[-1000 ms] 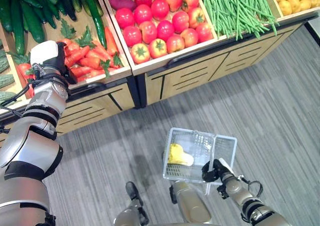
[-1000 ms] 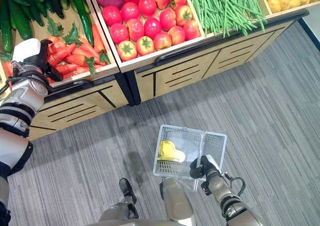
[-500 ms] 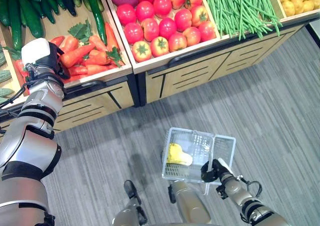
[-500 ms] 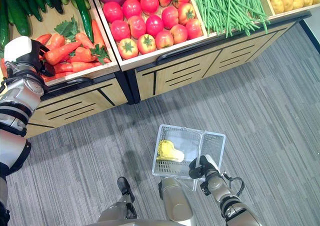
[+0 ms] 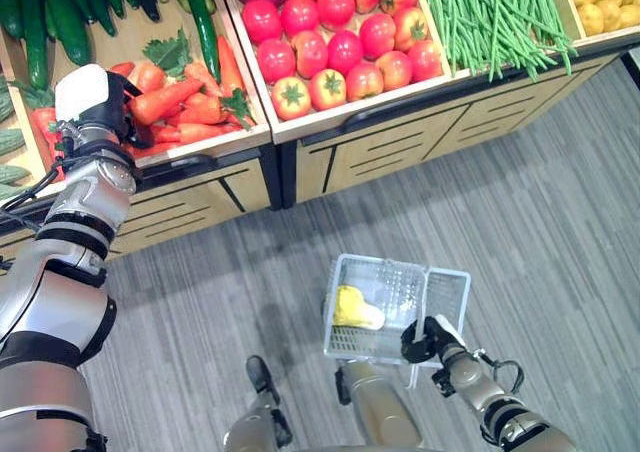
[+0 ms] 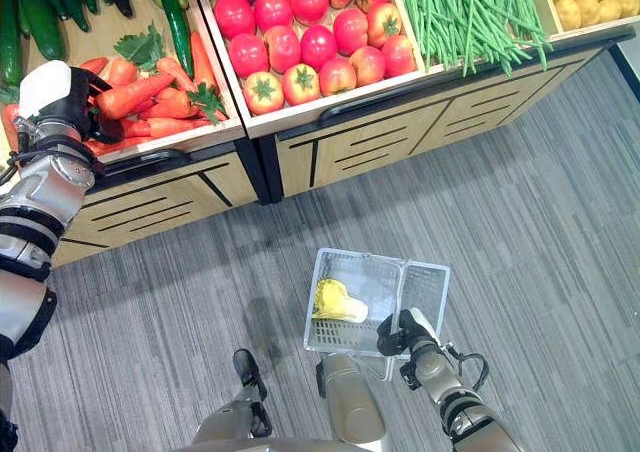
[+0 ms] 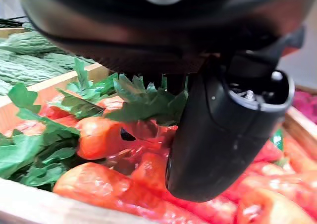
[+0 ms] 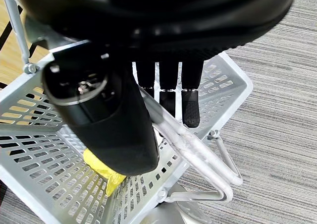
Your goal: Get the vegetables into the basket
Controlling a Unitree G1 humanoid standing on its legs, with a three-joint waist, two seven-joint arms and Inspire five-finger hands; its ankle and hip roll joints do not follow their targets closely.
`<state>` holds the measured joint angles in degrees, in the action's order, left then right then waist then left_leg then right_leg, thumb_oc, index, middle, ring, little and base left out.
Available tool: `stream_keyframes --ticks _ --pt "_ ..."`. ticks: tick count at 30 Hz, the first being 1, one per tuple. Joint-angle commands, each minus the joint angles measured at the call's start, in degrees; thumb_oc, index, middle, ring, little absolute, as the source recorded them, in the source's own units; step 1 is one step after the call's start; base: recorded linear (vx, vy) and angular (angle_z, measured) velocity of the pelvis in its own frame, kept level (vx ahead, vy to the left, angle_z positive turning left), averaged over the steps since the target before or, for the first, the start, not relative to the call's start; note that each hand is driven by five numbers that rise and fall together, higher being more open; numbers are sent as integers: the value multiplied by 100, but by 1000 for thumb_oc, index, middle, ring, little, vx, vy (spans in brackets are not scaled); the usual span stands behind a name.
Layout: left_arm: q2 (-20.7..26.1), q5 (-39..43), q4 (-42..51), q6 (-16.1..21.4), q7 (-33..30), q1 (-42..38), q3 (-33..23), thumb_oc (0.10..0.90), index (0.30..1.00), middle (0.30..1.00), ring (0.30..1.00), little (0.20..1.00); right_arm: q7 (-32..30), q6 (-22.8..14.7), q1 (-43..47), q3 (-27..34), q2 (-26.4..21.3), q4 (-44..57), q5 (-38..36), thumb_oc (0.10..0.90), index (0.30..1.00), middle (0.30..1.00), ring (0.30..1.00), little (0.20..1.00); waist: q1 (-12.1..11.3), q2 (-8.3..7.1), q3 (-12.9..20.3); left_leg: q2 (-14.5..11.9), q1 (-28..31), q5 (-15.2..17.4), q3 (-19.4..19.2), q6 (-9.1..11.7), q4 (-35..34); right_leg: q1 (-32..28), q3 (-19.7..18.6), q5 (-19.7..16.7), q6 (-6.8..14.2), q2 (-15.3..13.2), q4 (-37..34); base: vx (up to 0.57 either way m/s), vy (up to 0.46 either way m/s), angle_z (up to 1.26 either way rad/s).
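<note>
Left hand (image 5: 95, 107) in the orange leafy-topped carrots (image 5: 185, 97), grip unreadable; carrots stiff, light, grab mid-body; right hand (image 5: 425, 338) clamps white perforated basket's (image 5: 385, 287) wire handle (image 8: 185, 144).

Grey striped floor (image 5: 520, 192), wooden produce stand (image 5: 400, 147).

No legible text, label, number or sign anywhere (crates and basket unmarked)

A wooden produce stand (image 5: 400, 142) with slatted panels and black rails runs across the far side. Grey striped carpet (image 5: 560, 222) covers the floor in front of it.
</note>
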<state>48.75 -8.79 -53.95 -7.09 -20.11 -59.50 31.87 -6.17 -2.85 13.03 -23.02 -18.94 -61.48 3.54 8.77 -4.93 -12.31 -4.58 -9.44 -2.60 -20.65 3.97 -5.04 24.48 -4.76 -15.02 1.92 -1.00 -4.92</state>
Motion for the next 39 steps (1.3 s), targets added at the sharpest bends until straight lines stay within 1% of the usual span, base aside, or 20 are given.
stream_keyframes --ticks 1,5,10,15,20,24,27,28,31,33,35,39 --pt "615 3 495 296 -759 -370 -426 400 300 300 300 300 195 184 -855 -589 -205 -384 359 400 300 300 300 300 -4 145 44 -311 -459 -556 695 311 4 -385 237 443 806 -538 4 7 -8 10" --pt "740 -32 878 369 -809 -326 -480 400 300 300 300 300 209 196 -891 -545 -220 -463 417 400 300 300 300 300 -46 149 101 -306 -439 -544 736 310 4 -441 276 457 804 -556 -1 -3 -9 9" --pt "795 38 1256 446 -898 -176 -707 400 300 300 300 300 203 212 -915 -511 -209 -536 471 400 300 300 300 300 -76 146 157 -291 -425 -538 773 298 5 -492 304 474 793 -556 -5 -9 2 4" --pt "770 171 1826 574 -977 196 -1110 400 300 300 300 300 209 231 -947 -427 -207 -533 482 400 300 300 300 300 -123 134 185 -297 -382 -530 818 295 11 -563 335 512 778 -553 4 0 0 0" --pt "650 231 2517 720 -1036 759 -1607 400 300 300 300 300 206 254 -987 -327 -196 -538 538 400 300 300 300 300 -181 108 240 -318 -280 -490 867 300 12 -697 375 567 772 -567 10 13 -10 5" --pt "398 293 3207 836 -995 1497 -2189 400 300 300 300 300 228 317 -1019 -210 -196 -587 647 400 300 300 300 300 -251 92 325 -332 -77 -422 916 295 20 -950 444 642 753 -590 22 16 -17 11" --pt "23 403 3706 919 -944 2085 -2595 400 300 300 300 300 215 381 -1014 -107 -197 -657 724 400 300 300 300 300 -293 106 432 -325 118 -365 970 285 26 -1190 506 719 754 -619 30 15 2 22" --pt "20 401 3717 915 -942 2101 -2609 400 300 300 300 300 215 382 -1015 -113 -202 -656 724 400 300 300 300 300 -287 110 430 -325 122 -364 971 285 25 -1195 507 719 754 -618 29 19 13 13" --pt "-95 222 3965 867 -891 2477 -2799 400 300 300 300 300 241 416 -1039 -51 -190 -682 788 400 300 300 300 300 -316 117 560 -313 294 -317 991 270 27 -1412 536 771 753 -639 30 10 16 13" --pt "-225 252 4028 893 -869 2636 -2901 400 300 300 300 300 249 425 -1050 -20 -175 -679 815 400 300 300 300 300 -337 112 639 -299 346 -302 1013 265 26 -1482 572 787 752 -642 32 -1 5 12" --pt "-248 230 4116 906 -832 2740 -2945 400 300 300 300 300 261 434 -1067 -2 -176 -689 826 400 300 300 300 300 -346 115 682 -292 379 -296 1023 260 25 -1522 594 792 756 -647 31 -5 8 10" --pt "-584 320 4618 993 -656 3403 -3276 400 300 300 300 300 271 484 -1118 130 -122 -776 864 400 300 300 300 300 -411 117 842 -246 513 -237 1072 221 22 -1686 652 821 774 -700 25 -3 2 1"
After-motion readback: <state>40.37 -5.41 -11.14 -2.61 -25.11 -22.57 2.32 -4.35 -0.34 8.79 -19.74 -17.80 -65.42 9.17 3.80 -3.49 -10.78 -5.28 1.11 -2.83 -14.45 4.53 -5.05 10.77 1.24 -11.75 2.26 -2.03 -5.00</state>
